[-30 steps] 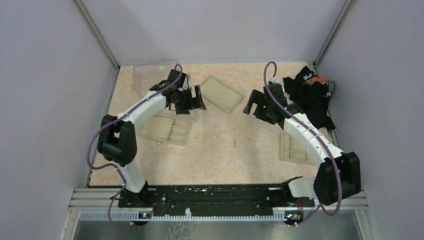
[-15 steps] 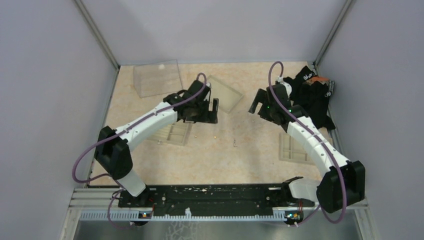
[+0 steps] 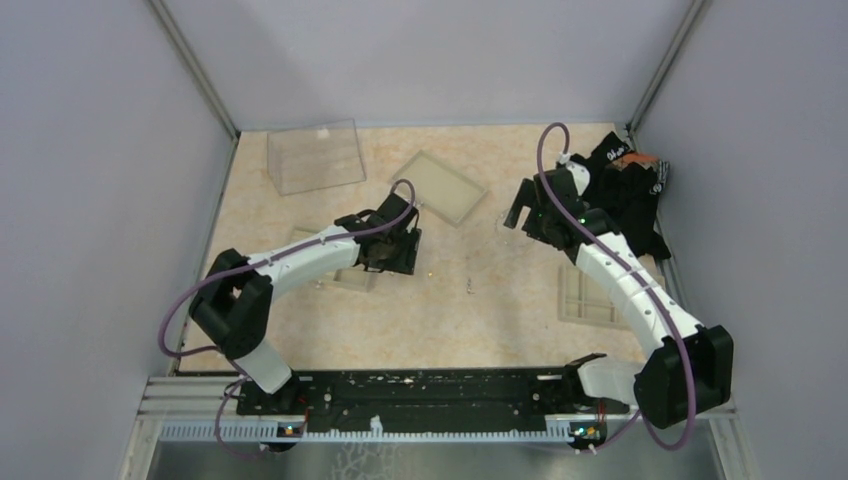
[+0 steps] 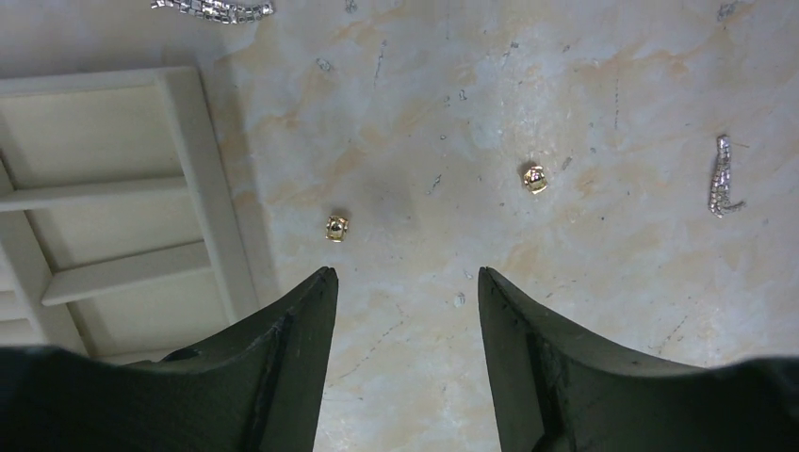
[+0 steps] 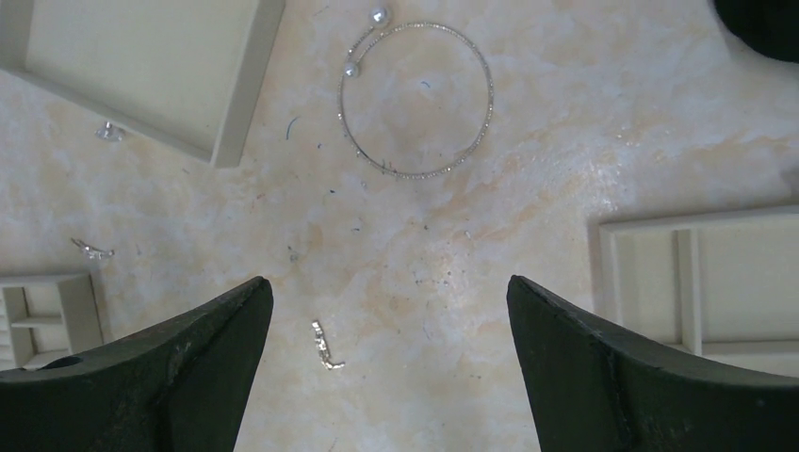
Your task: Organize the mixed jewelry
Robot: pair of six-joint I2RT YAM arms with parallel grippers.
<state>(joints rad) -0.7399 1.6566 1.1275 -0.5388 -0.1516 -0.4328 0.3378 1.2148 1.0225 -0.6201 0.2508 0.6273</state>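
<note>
Sorted: seemingly nothing; visible tray (image 4: 217, 188) compartments bare.
Loose: bangle (image 5: 491, 94), gold studs (image 4: 336, 227), crystal earring (image 4: 723, 177).
Left gripper (image 4: 405, 273): parted, empty.
Right gripper (image 5: 386, 282): wide, empty.

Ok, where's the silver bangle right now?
Right wrist view: the bangle lies on the table ahead of the open right pincer, between the beige tray and the black cloth.

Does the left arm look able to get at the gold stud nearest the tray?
Probably yes. The left tool sits just short of the gold stud, jaws apart, nothing lying between them. The tray wall runs close beside the stud without touching it, which may crowd one finger.
</note>
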